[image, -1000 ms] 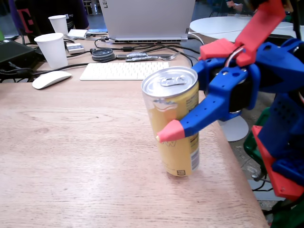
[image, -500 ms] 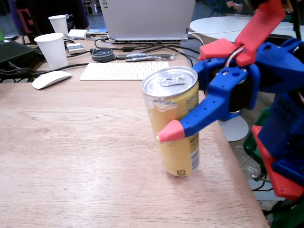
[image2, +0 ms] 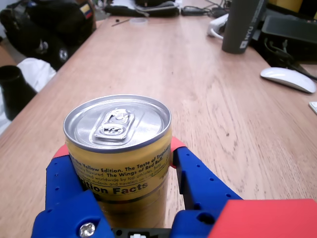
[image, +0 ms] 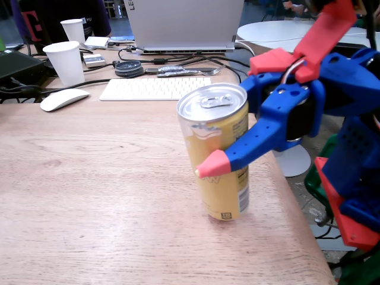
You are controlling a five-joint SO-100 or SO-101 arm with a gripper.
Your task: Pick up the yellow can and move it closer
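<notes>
Nothing has shifted since the earlier frames. The yellow can (image: pixel 217 157) stands upright near the right edge of the tabletop (image: pixel 89 196), and the hand (image: pixel 221 155) stays clamped around it, one finger (image2: pixel 195 181) pressing each side.

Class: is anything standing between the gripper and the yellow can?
Nothing visible. The gripper has its fingers on both sides of the yellow can, pressed against its wall in the wrist view, with no object between them.
</notes>
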